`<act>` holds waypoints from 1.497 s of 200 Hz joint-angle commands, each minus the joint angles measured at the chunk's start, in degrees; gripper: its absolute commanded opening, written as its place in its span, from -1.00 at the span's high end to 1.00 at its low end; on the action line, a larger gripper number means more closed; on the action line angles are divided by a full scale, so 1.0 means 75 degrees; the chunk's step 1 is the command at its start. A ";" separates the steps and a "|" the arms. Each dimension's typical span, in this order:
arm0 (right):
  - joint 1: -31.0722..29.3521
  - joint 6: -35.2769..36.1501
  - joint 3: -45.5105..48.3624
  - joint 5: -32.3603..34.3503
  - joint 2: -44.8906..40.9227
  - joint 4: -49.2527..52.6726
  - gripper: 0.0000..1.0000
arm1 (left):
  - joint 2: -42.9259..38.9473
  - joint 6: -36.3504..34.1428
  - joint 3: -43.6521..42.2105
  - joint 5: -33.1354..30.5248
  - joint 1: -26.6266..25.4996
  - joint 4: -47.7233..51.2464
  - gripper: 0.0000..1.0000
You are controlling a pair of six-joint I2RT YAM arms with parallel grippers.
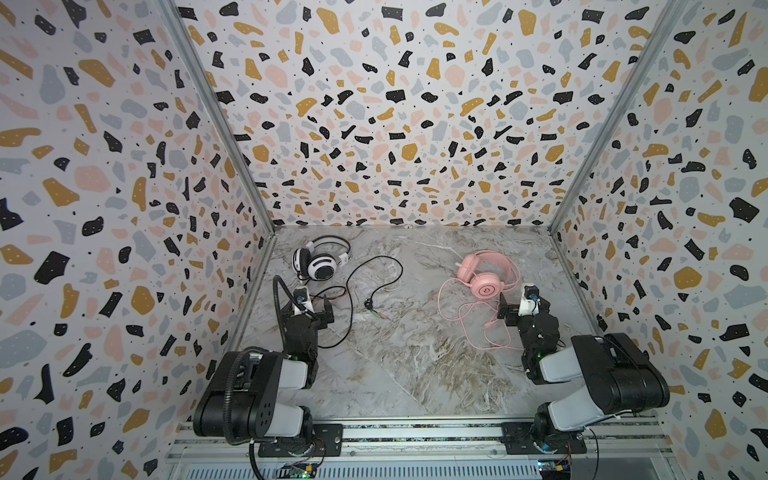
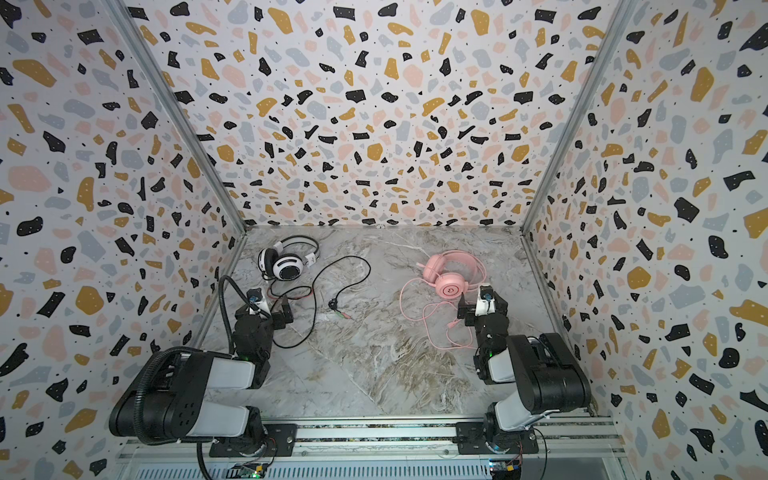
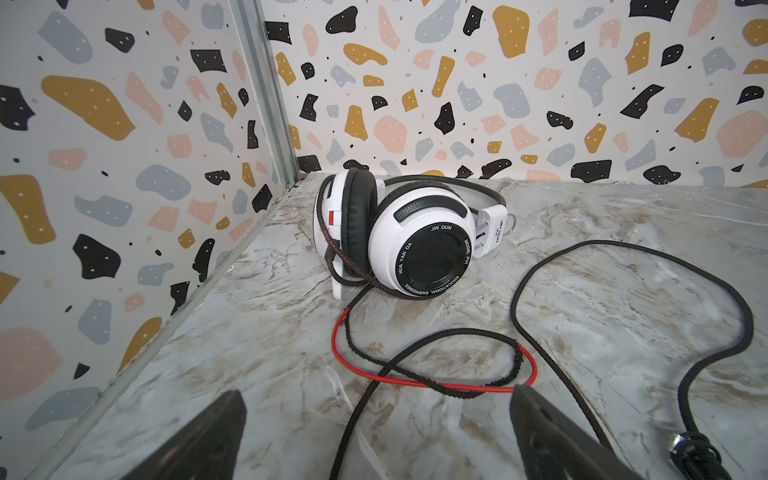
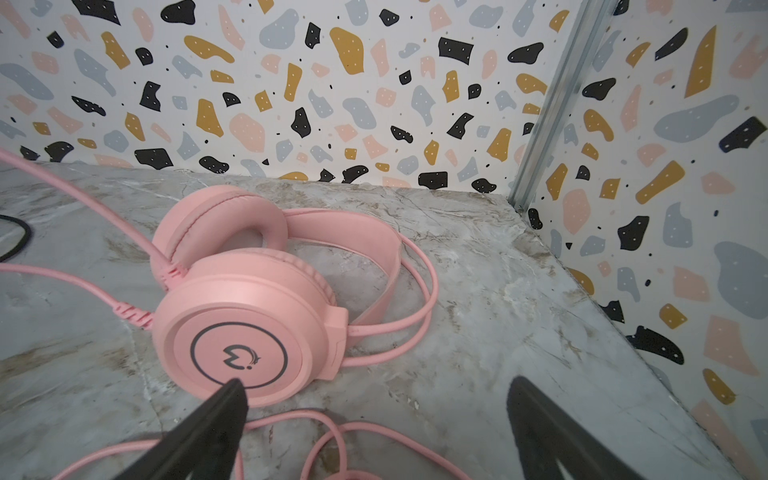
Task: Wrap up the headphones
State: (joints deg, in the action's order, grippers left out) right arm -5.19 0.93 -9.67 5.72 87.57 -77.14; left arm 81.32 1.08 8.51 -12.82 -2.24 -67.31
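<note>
1 wht/blk headset [image 1: 322, 268], 1 pink headset [image 1: 484, 289], 1 blk cable [image 3: 514, 305], 1 pink cable [image 4: 433, 291]

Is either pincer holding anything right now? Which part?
Nothing is held. The left pincer is open, short of the white-and-black headset; the right pincer is open beside the pink headset, not closed on it.

Bright, even, diffuse light; shadows on the grey-veined marble tabletop [image 1: 415, 365] are faint and soft-edged. In both top views the terrazzo-patterned walls [image 1: 104, 166] stretch and bow toward the edges. In the wrist views the left gripper [image 3: 378, 390] and right gripper [image 4: 374, 380] blur close to the lens, while the white-and-black over-ear headset [image 3: 415, 241] and pink round-cupped headset [image 4: 249, 324] are sharp.
</note>
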 commanded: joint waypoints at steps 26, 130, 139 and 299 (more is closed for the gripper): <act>0.0021 -0.0090 -0.0117 -0.0019 -0.0098 -0.0016 -0.98 | -0.0009 0.0016 0.0210 -0.0049 0.0041 -0.0320 -1.00; 0.0011 -0.0078 -0.0122 -0.0012 -0.0100 -0.0033 -0.98 | -0.0017 0.0021 0.0177 -0.0071 0.0041 -0.0354 -1.00; 0.0012 -0.0079 -0.0124 -0.0011 -0.0099 -0.0033 -0.98 | -0.0026 0.0021 0.0177 -0.0072 0.0041 -0.0342 -1.00; 0.0344 -0.2842 -0.2567 -0.1557 -0.2866 0.5973 -0.98 | -0.1510 0.2065 0.3139 -0.1592 0.0063 0.6258 -1.00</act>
State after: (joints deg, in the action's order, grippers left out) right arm -6.57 -8.25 -23.38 5.54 66.70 -48.60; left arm 73.38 8.47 30.44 -19.57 -2.24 -33.91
